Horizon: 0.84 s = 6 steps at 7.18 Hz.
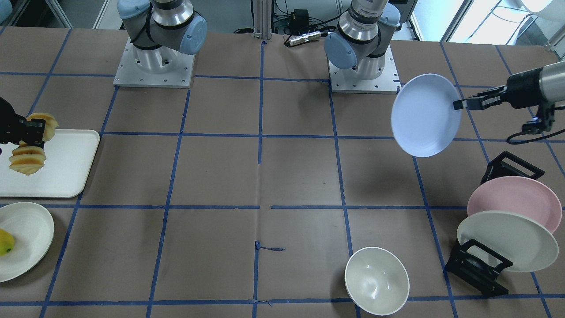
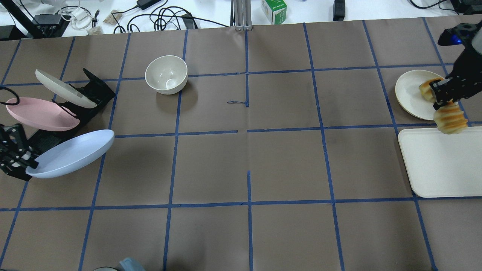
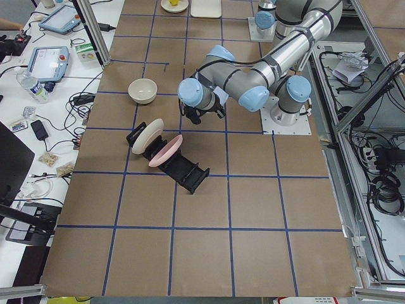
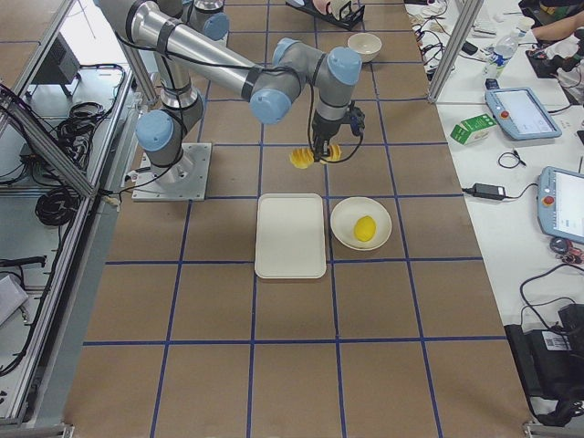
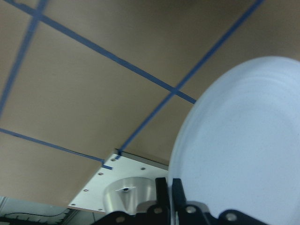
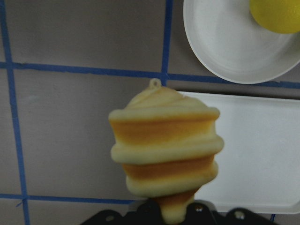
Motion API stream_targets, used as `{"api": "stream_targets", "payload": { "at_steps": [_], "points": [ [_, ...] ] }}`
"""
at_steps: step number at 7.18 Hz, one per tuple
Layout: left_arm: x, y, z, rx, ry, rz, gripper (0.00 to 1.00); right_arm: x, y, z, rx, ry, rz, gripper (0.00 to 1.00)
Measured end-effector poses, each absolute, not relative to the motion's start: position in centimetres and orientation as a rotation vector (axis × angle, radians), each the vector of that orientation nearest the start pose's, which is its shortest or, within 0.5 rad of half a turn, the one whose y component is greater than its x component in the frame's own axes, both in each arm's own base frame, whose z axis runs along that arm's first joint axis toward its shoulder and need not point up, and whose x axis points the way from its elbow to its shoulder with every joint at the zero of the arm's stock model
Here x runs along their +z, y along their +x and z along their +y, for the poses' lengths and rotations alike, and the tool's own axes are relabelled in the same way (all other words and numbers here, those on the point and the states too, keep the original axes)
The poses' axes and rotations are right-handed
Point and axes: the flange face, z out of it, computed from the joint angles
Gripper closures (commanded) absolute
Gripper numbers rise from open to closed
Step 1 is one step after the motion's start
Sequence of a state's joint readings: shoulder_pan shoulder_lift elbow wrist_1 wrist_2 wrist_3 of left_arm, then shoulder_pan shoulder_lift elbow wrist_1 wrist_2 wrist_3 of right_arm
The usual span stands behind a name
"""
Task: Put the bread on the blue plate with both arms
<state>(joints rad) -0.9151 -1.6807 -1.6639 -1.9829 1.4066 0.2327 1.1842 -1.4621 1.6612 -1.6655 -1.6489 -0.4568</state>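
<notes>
Brown paper with a grid of blue tape is covering the counter (image 2: 248, 162), and behind its far edge a white desk (image 2: 211, 11) with many cables is running along the room. The left arm (image 1: 529, 88) is reaching out over its own end of the counter. Its jaws are pinching the rim of the blue plate (image 1: 424, 115), which is hanging tilted in the air above the counter, near the rack but not touching it. The right arm (image 4: 210, 64) is working at the opposite end, and its jaws are closed across the middle of the bread (image 2: 450, 118). The bread is hanging in the air over the edge of the white tray (image 1: 66, 176), just beside the small cream plate (image 1: 31, 238) and well apart from the blue plate. A black rack (image 1: 479, 267) is standing near the blue plate and is carrying a pink plate (image 1: 514, 198) and a cream-white plate (image 1: 507, 240), both leaning. A white bowl (image 1: 376, 280) is sitting upright on the counter near the rack. A yellow fruit (image 1: 5, 242) is lying on the small cream plate.
</notes>
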Motion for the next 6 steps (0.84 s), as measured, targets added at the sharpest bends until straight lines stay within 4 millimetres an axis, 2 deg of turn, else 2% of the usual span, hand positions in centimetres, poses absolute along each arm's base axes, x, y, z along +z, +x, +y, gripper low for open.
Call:
{"api": "stream_targets", "payload": {
  "at_steps": [2,3,4,5,6],
  "points": [
    [37.7,3.6,-49.4,0.581,-0.458,3.435,1.00,43.4,0.5,-53.7,0.171,-0.051,3.164,1.00],
    [37.2,-1.9,-51.1,0.413,-0.339,3.432,1.00,44.4,4.7,-53.7,0.152,-0.001,3.150,1.00],
    [35.7,-7.0,-52.0,0.257,-0.274,3.422,1.00,44.9,7.9,-53.4,0.139,0.037,3.139,1.00],
    [33.0,-11.7,-51.9,0.097,-0.271,3.420,1.00,45.0,10.4,-53.2,0.132,0.068,3.116,1.00],
    [30.0,-14.7,-51.3,-0.028,-0.322,3.433,1.00,44.9,11.9,-53.0,0.131,0.089,3.083,1.00]
  ]
}}
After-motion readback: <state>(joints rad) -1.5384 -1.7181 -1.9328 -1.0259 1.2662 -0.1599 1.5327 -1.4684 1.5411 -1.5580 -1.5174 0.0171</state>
